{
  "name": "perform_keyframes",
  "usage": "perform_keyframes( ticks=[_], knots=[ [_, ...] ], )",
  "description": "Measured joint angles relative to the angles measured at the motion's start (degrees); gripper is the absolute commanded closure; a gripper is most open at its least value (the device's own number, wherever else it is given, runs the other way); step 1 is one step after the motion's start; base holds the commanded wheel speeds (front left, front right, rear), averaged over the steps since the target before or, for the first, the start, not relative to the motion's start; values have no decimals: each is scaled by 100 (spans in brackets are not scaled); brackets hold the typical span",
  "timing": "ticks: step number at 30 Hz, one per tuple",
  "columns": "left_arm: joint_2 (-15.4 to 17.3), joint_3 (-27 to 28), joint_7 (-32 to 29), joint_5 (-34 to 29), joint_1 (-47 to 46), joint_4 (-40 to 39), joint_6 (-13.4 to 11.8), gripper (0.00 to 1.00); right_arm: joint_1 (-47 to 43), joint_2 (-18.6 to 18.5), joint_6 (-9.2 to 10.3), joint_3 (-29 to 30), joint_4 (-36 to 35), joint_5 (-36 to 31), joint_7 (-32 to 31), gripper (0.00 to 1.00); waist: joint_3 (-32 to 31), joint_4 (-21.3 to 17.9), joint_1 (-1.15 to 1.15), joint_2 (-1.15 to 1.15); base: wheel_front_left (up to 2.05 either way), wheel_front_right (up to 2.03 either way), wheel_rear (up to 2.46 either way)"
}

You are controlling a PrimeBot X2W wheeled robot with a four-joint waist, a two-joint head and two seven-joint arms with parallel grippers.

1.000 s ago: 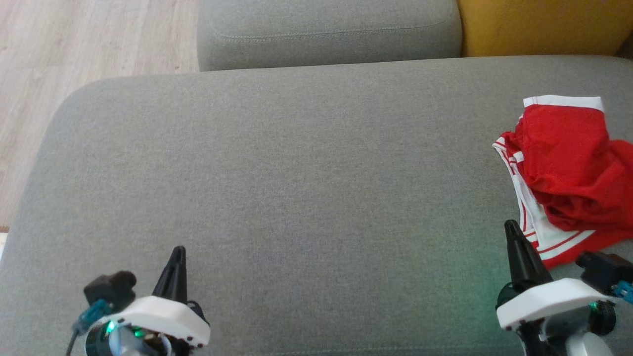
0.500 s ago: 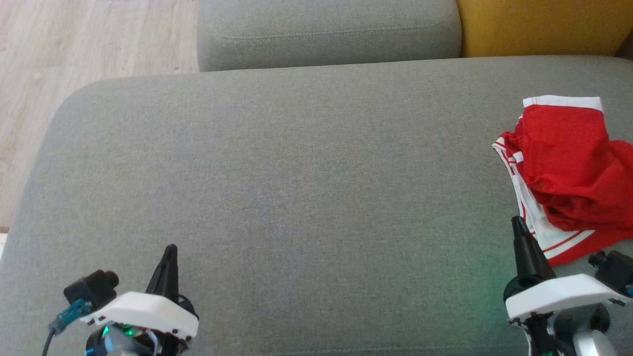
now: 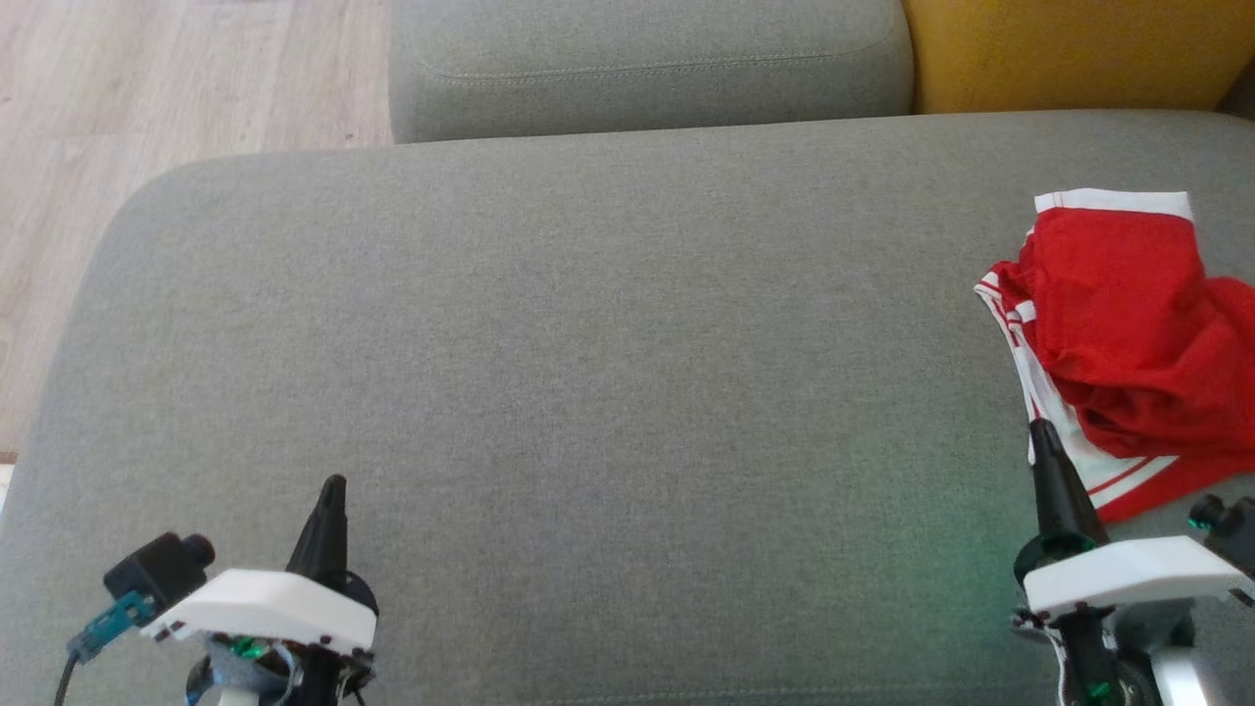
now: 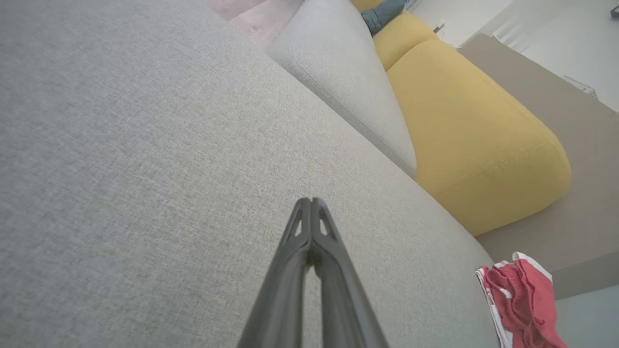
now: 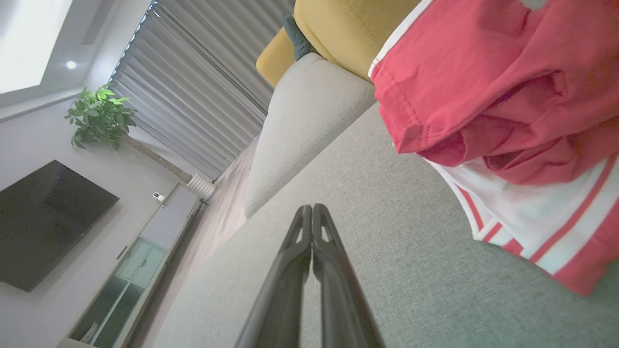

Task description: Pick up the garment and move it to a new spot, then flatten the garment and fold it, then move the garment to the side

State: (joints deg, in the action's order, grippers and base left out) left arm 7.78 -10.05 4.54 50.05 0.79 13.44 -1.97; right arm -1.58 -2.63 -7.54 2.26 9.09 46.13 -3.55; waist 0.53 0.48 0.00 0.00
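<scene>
The garment [image 3: 1128, 333] is red with white bands and red stripes, and it lies crumpled at the right edge of the grey sofa seat [image 3: 588, 343]. It also shows small at the lower right of the left wrist view as the garment [image 4: 522, 299], and large at the upper right of the right wrist view as the garment [image 5: 508, 111]. My right gripper [image 3: 1041, 431] is shut and empty, its tip just beside the garment's white hem. At the lower left my left gripper [image 3: 333, 485] is shut and empty, far from the garment.
A grey cushion [image 3: 647, 64] and a yellow cushion [image 3: 1079, 49] lie behind the seat. Wooden floor [image 3: 118, 118] runs past the seat's left edge. In the right wrist view a dark screen [image 5: 43, 222], a plant [image 5: 99, 116] and curtains stand in the room.
Both grippers have moved: the left has mostly turned in place, the right has shifted right and forward toward the garment's hem. The garment has stayed put.
</scene>
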Motion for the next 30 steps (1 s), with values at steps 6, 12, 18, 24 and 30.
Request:
perform_keyframes(
  ticks=[6,12,18,24,30],
  knots=[
    [-56,143,-94,369,-5,20,66,100,18,0,1,32,70,396,-7,100,-3,-4,0,0,0,0,0],
    [-85,208,-153,735,-19,42,152,100,21,0,0,64,108,794,-9,100,-6,-8,0,0,0,0,0],
    [-107,349,-249,1100,-51,80,207,100,122,0,0,109,174,1191,-52,100,-9,-12,0,0,0,0,0],
    [-148,442,-345,1461,-128,92,301,100,127,-1,0,164,233,1584,-58,100,-12,-17,0,0,0,0,0],
    [-191,550,-403,1826,-129,108,359,100,138,-1,1,185,285,1972,-85,100,-15,-21,0,0,0,0,0]
  ],
)
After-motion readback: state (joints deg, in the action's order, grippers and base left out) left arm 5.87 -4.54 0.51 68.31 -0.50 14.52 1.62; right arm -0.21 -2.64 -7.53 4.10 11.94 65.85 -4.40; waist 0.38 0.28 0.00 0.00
